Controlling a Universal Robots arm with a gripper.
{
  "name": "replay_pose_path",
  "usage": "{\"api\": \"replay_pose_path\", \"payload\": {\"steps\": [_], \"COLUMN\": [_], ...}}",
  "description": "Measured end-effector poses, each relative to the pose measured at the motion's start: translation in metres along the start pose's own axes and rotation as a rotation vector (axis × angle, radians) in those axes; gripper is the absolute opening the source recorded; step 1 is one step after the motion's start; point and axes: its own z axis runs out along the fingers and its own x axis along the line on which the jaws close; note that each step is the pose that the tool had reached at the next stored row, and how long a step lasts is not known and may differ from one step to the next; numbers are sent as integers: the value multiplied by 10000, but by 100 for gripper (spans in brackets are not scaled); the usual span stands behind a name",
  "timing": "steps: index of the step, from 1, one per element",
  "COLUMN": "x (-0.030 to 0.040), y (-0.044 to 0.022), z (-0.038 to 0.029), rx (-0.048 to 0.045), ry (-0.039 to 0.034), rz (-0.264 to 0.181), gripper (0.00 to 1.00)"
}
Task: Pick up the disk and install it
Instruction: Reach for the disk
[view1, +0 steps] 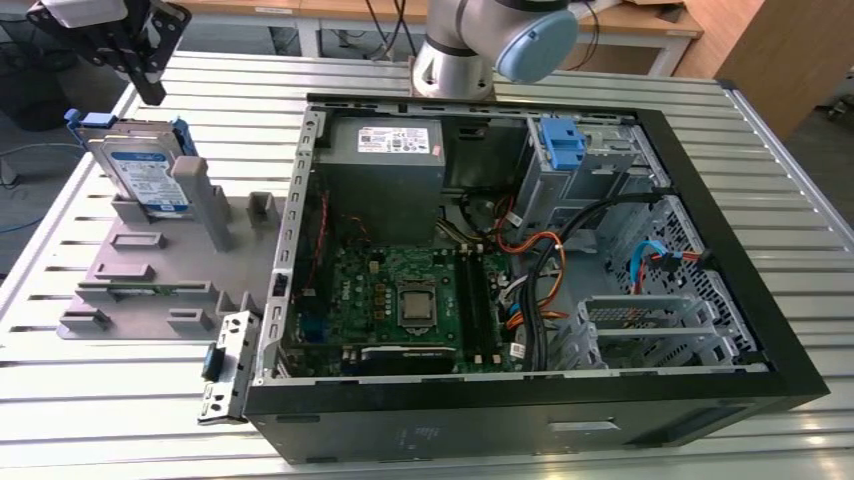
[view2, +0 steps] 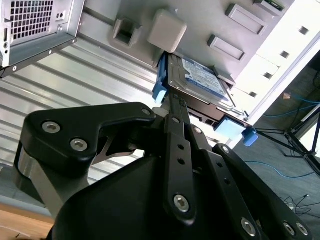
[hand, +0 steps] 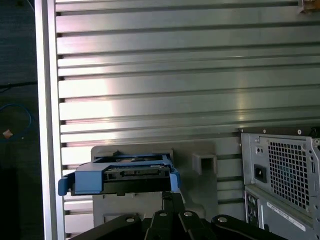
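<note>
The disk (view1: 144, 170) is a silver drive with a white and blue label and a blue carrier frame. It leans on edge in a grey holder (view1: 147, 270) on the exterior view's left, beside the open computer case (view1: 534, 250). My gripper (view1: 152, 95) hangs just above the disk's upper end with its black fingers drawn together and nothing between them. In the second wrist view the gripper (view2: 172, 102) points at the disk (view2: 202, 77), close to its blue frame. In the first wrist view the disk (hand: 125, 177) lies edge-on just past the gripper (hand: 171, 196).
The case lies on its side on a slatted metal table (view1: 747, 130), showing a green motherboard (view1: 400, 300), a grey power supply (view1: 387, 140) and a metal drive cage with a blue latch tab (view1: 563, 145). The arm's base (view1: 454, 60) stands behind the case.
</note>
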Motion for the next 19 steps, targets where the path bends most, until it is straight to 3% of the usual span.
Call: {"api": "replay_pose_path", "payload": {"steps": [15,19], "x": [235,267], "y": [-21,-24], "z": [49,61], "rx": [0,4], "ry": [0,1], "rz": [0,-1], "gripper": [11,11]}}
